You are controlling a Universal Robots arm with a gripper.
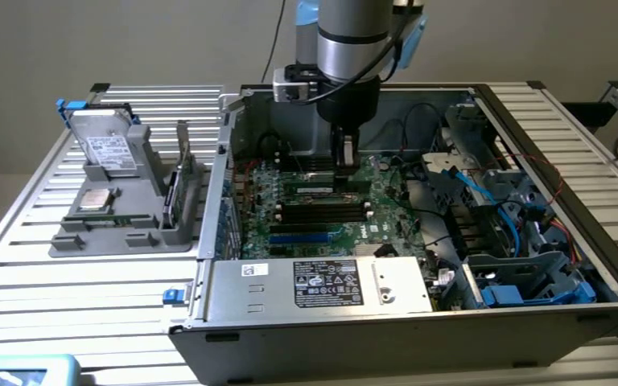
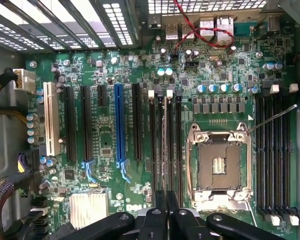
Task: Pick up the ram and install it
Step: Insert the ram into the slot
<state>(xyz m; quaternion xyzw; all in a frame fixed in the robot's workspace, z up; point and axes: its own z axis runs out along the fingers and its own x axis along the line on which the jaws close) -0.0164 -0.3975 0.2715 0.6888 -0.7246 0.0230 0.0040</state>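
Note:
My gripper (image 1: 344,178) reaches down into the open computer case (image 1: 566,201) and hangs over the motherboard (image 1: 287,241). Its fingers stand close together, shut on the ram (image 1: 315,191), a thin green stick with a small pale label. The stick lies along the black memory slots (image 1: 315,211), low over the board; I cannot tell whether it is seated. In the wrist view the gripper (image 2: 166,215) lines up with the bank of four memory slots (image 2: 161,145) beside the empty CPU socket (image 2: 219,167).
A grey fixture (image 1: 126,229) to the exterior view's left of the case holds a hard drive (image 1: 110,149), a CPU chip (image 1: 96,199) and a taller green card (image 1: 186,193). Cables (image 1: 470,193) and blue drive bays (image 1: 524,281) crowd the case's right side. The power supply (image 1: 320,283) sits in front.

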